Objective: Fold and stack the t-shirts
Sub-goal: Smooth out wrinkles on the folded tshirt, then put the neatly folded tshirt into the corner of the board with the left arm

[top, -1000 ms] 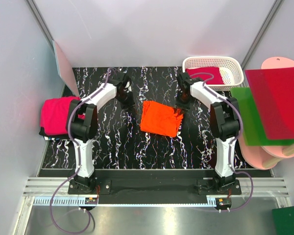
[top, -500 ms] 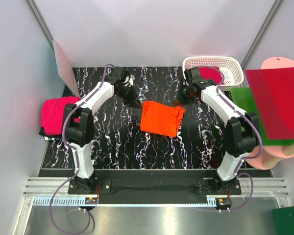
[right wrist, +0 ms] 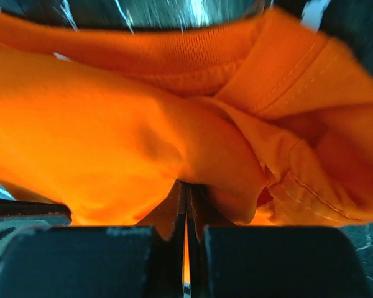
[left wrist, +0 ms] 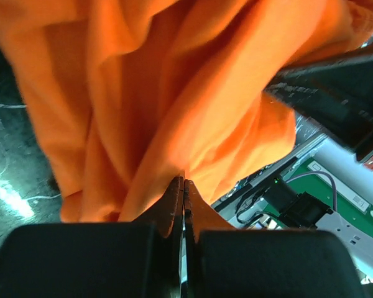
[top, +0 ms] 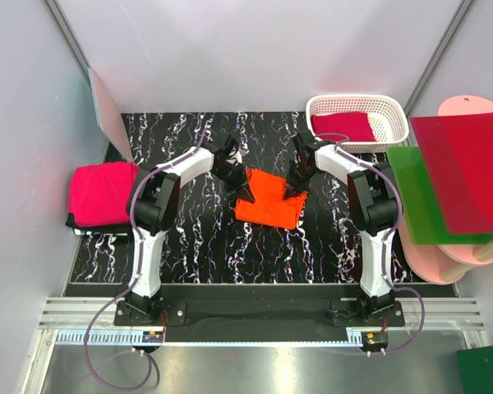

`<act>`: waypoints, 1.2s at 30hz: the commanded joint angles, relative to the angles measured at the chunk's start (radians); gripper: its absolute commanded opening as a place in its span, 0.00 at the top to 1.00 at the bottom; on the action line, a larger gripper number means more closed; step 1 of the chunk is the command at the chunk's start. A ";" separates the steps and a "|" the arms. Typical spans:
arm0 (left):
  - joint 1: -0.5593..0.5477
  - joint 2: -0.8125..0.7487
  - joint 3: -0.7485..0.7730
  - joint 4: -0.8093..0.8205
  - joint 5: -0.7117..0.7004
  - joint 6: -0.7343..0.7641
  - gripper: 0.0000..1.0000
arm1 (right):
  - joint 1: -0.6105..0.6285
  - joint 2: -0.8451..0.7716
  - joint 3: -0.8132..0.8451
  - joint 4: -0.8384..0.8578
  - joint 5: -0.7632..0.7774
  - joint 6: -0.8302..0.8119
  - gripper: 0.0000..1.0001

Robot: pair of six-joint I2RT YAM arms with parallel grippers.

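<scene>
You are holding the left end effector (top: 245, 190) and right end effector (top: 295, 185) fully closed over the orange shirt (top: 269, 205), lying mid-counter (top: 197, 238), but only by thin bunched folds, risking slipping when lifting.

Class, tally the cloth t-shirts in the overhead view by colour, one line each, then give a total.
Bright orange cloth t-shirt: 1
Magenta-pink folded cloth t-shirt: 1 visible
Crimson cloth t-shirt in the white plastic basket: 1
Total: 3
</scene>
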 commanded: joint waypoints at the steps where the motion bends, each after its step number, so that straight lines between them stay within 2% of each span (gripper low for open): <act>1: 0.039 -0.114 -0.011 0.033 -0.019 0.013 0.89 | 0.007 0.008 0.103 -0.016 0.062 -0.038 1.00; 2: 0.046 -0.149 -0.012 0.034 -0.024 0.018 0.59 | 0.007 0.011 0.119 -0.014 0.056 -0.041 1.00; 4: 0.068 -0.183 -0.023 0.033 -0.047 0.033 0.26 | 0.007 0.021 0.130 -0.014 0.045 -0.041 1.00; 5: 0.083 -0.212 -0.038 0.031 -0.060 0.033 0.05 | 0.007 0.024 0.136 -0.016 0.044 -0.042 1.00; 6: 0.089 -0.224 -0.050 0.030 -0.100 0.038 0.01 | 0.006 0.031 0.138 -0.016 0.036 -0.041 1.00; 9: 0.111 -0.225 -0.090 0.024 -0.113 0.036 0.01 | 0.007 0.034 0.133 -0.009 0.021 -0.041 1.00; 14: 0.102 -0.107 -0.107 0.008 -0.099 0.029 0.01 | 0.007 0.037 0.133 -0.011 0.015 -0.055 1.00; 29: -0.046 0.087 0.022 0.008 -0.119 -0.007 0.01 | 0.007 0.065 0.140 -0.016 -0.025 -0.070 1.00; 30: -0.052 0.104 0.017 0.008 -0.114 -0.007 0.03 | 0.007 0.068 0.141 -0.016 -0.030 -0.072 1.00; 31: -0.064 0.114 0.012 0.007 -0.108 -0.004 0.24 | 0.007 0.073 0.143 -0.016 -0.038 -0.072 1.00; 33: -0.070 0.140 0.005 0.007 -0.081 -0.002 0.53 | 0.006 0.076 0.144 -0.016 -0.044 -0.075 1.00; 34: -0.073 0.148 0.000 0.007 -0.076 0.000 0.74 | 0.007 0.077 0.144 -0.016 -0.050 -0.076 1.00; 35: -0.075 0.154 -0.005 0.005 -0.077 0.003 1.00 | 0.007 0.077 0.144 -0.019 -0.051 -0.075 1.00; 36: -0.075 0.150 -0.020 0.007 -0.082 0.006 1.00 | 0.006 0.076 0.141 -0.019 -0.051 -0.079 1.00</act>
